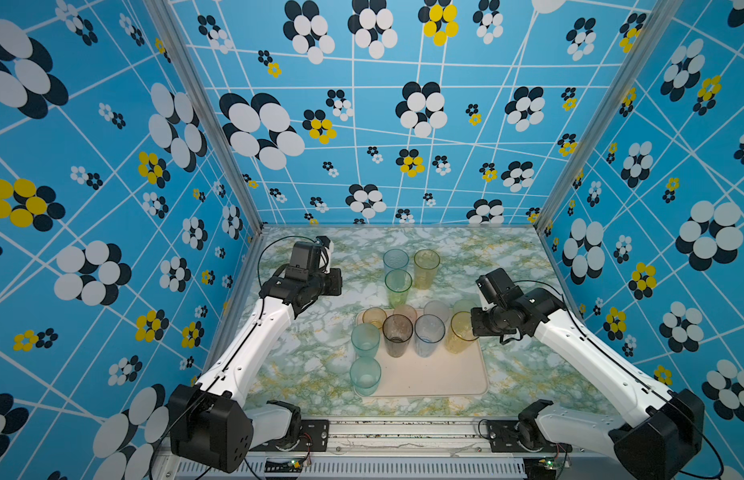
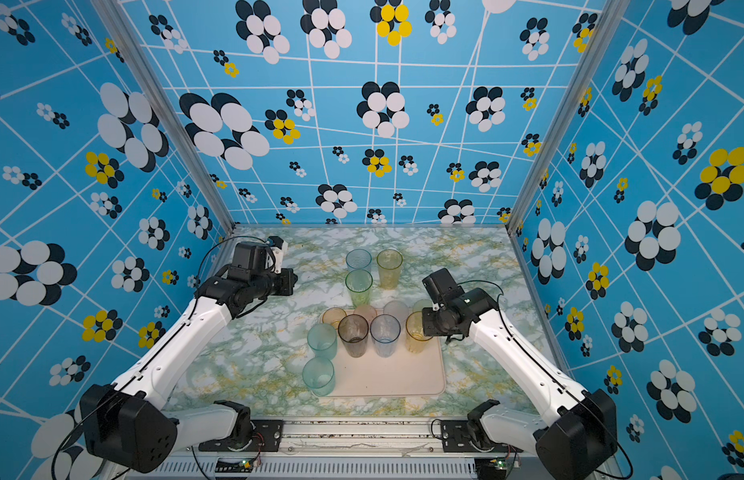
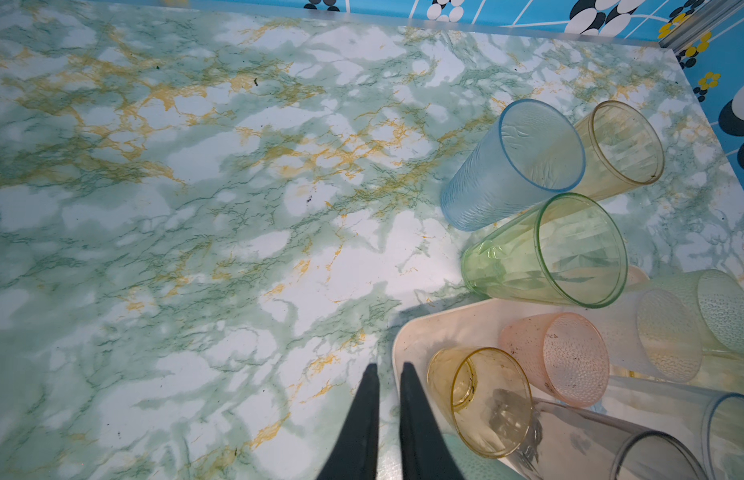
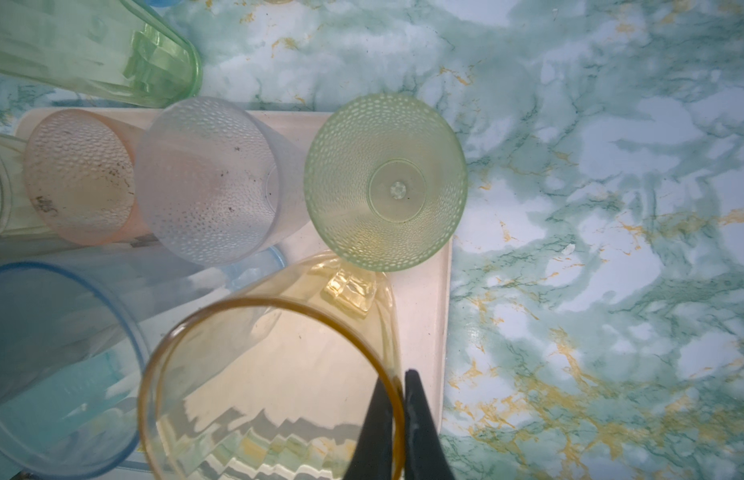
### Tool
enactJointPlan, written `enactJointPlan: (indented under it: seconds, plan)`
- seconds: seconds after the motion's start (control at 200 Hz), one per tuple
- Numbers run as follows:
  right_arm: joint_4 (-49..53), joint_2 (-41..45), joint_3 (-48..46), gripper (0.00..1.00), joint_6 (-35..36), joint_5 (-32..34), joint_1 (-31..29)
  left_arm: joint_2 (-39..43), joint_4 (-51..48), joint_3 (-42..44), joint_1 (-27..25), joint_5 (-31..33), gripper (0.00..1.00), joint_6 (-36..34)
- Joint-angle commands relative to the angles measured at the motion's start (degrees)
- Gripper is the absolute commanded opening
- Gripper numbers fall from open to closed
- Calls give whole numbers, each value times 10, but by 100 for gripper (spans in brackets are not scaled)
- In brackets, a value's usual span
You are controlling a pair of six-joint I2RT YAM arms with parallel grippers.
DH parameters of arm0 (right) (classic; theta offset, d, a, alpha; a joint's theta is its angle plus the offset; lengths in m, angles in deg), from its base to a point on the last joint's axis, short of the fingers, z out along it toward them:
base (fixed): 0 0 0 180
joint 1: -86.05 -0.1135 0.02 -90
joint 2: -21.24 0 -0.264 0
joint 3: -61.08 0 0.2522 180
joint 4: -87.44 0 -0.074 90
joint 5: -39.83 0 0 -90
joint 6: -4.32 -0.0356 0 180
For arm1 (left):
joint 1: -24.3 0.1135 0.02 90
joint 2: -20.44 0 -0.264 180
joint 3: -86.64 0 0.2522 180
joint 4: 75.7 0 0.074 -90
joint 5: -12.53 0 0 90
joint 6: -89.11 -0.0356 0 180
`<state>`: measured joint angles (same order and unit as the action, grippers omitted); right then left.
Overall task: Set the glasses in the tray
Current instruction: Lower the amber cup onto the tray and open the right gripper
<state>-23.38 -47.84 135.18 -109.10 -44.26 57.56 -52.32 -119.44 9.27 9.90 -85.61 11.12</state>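
Closest in, the front stretch of the tray (image 1: 436, 374) was left bare, and two teal glasses (image 1: 365, 376) were parked at its left edge; whether they were fully inside the rim couldn't be told. One row back, a grey glass (image 1: 397, 334) and a tall blue glass (image 1: 429, 334) were stood upright on the tray. Right beside them, the tall amber glass (image 4: 270, 386) was pinched by its rim in the right gripper (image 4: 397, 376), one finger inside, one outside, jaws nearly together. Whether its base was already touching down wasn't clear. Behind that, four short glasses (image 1: 404, 311) were lined along the tray's far edge. The left gripper (image 3: 390, 368) was hung empty by the tray's far left corner, with only a slit between its jaws. Furthest out, three tall glasses (image 1: 398, 286) were sat on the table (image 3: 195, 208), off the tray. So the step looked like the amber one being set down. It's probably best kept upright, lowered until the base is flat, and only then let go. The fingers should then be lifted straight up so the rim isn't dragged into the tall blue glass or the short green glass (image 4: 386, 183) just behind.
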Motion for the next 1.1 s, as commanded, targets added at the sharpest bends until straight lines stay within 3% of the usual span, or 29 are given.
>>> enactJointPlan:
  seconds: [0.0, 0.65, 1.095]
  plan:
    - [0, -2, -8, 6, -3, 23, -5, -4, -3, -16, -5, 8, 14, -8]
    - [13, -1, -17, 7, -4, 53, -5, -2, -3, -13, -5, 8, 14, -9]
    - [4, -4, -27, 20, -8, 52, -5, -2, -7, -15, -5, 8, 14, -10]
